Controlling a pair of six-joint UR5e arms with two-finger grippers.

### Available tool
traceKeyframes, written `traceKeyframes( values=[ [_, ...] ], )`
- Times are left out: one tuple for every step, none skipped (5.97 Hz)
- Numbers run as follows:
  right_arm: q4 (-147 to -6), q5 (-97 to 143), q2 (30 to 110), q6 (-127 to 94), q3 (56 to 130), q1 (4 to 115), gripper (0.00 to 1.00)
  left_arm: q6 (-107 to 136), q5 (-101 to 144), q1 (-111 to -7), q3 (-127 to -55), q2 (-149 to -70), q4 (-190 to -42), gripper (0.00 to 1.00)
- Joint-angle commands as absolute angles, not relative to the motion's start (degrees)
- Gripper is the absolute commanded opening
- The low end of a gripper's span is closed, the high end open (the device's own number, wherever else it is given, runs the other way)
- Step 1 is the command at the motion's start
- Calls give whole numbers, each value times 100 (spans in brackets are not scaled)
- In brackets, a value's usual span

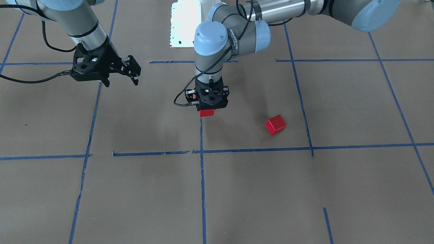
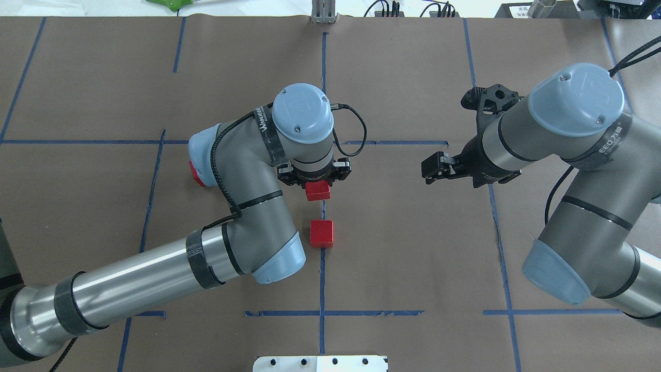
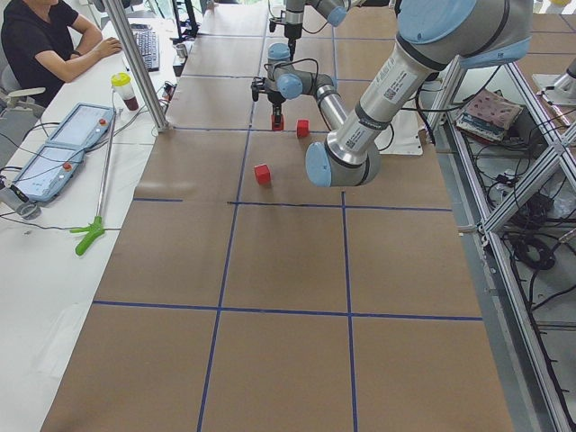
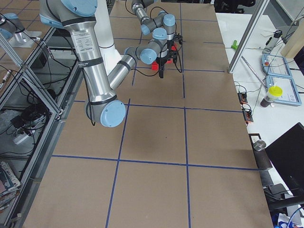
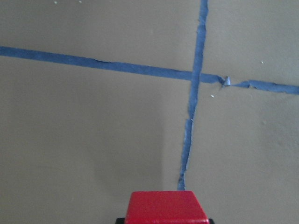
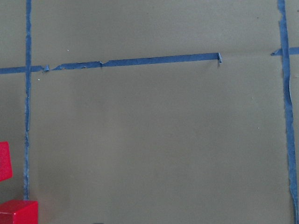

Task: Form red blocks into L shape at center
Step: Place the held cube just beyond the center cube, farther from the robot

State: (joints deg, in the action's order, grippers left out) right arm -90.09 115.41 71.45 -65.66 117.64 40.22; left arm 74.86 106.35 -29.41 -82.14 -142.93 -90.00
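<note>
- Bench covered in brown paper and marked with a blue tape grid. One vertical tape line runs through the middle and is the reference here.
- Left claw points straight down over the tape line, closed on the first red block. The block sits between the fingertips, at the line.
- Left wrist view: the first red block fills the bottom centre, with dark fingertip edges just showing at its lower corners. The tape line runs away ahead to a crossing strip. The block hangs clear of the paper.
- Second red block lies on the tape line, on the robot's side of the first, with a clear gap between them. Only the overhead, side and right wrist views show it. In the front-facing view the left arm hides it.
- Third red block lies well off the line on the robot's left, turned askew to the grid. It shows whole in the front-facing view. From overhead only a sliver shows past the left arm's elbow.
- Right claw hangs above the bench, well off the line on the robot's right. Its fingers are spread and nothing is in them.
- Right wrist view: two red shapes are cut off at the lower left edge beside a tape line, and no fingers show.
</note>
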Motion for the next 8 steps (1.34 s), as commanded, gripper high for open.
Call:
traceKeyframes(
  values=[
    [-9000,11557,7163,-6565,11777,4034,100,7436,10503,-2839,-7807,-14606,-8921,0],
    [-9000,11566,7189,-6557,11795,4060,100,7349,10381,-2787,-7796,-14581,-8921,0],
    [-9009,11566,7285,-6435,11821,4069,100,7261,10389,-2751,-7796,-14564,-8921,0],
    [-9009,11566,7347,-6381,11821,4095,100,7260,10397,-2699,-7796,-14546,-8912,0],
    [-9009,11575,7487,-6242,11830,4183,100,7260,10397,-2698,-7805,-14546,-8903,0],
    [-9009,11575,7619,-6101,11830,4288,100,7260,10406,-2698,-7831,-14494,-8903,0],
    [-9009,11593,7759,-5830,11839,4411,100,7260,10415,-2690,-7875,-14389,-8903,0],
    [-9009,11593,7761,-5775,11848,4438,100,7268,10441,-2681,-7945,-14362,-8912,0]
  ],
)
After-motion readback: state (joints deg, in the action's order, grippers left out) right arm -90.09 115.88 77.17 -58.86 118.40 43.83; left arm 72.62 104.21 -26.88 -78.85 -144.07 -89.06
